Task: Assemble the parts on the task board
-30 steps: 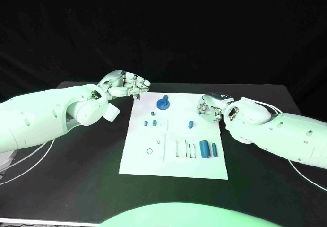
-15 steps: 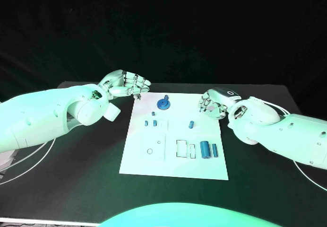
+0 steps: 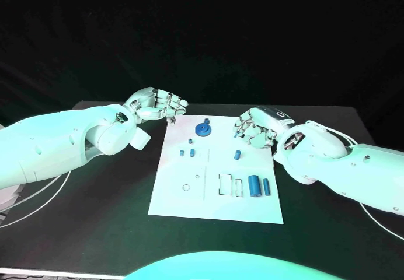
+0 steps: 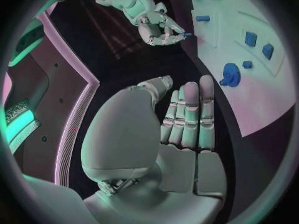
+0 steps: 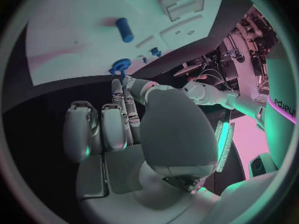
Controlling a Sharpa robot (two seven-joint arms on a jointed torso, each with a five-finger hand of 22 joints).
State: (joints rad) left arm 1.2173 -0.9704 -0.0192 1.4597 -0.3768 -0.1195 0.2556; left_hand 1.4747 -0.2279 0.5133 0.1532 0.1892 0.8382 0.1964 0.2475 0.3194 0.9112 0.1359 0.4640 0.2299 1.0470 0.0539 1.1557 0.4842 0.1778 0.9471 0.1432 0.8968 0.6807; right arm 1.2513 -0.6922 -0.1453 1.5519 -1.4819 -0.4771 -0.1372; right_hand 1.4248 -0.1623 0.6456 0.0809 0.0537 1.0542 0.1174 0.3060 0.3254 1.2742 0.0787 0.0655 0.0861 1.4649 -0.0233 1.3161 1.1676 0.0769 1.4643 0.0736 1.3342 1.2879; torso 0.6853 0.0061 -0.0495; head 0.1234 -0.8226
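The white task board (image 3: 173,198) lies in the middle of the table. On it are a blue gear (image 3: 203,128) at the far end, small blue blocks (image 3: 186,153), a short blue peg (image 3: 237,154) and two blue cylinders (image 3: 259,186) beside a rectangular slot. My left hand (image 3: 160,105) hovers off the board's far left corner, fingers curled in on nothing. My right hand (image 3: 254,128) is over the board's far right edge, fingers curled. In the left wrist view a small blue part (image 4: 186,34) shows at the right hand's (image 4: 156,27) fingertips. The gear (image 5: 120,64) and peg (image 5: 124,29) lie to the left of my right hand.
The black table (image 3: 101,210) surrounds the board. A pale cable (image 3: 34,204) loops on the table at the near left, and another cable (image 3: 379,221) runs at the near right. Both white forearms lie low along the board's sides.
My right hand has moved left and a little farther away, from beside the board's right edge to over it. The left hand has hardly moved.
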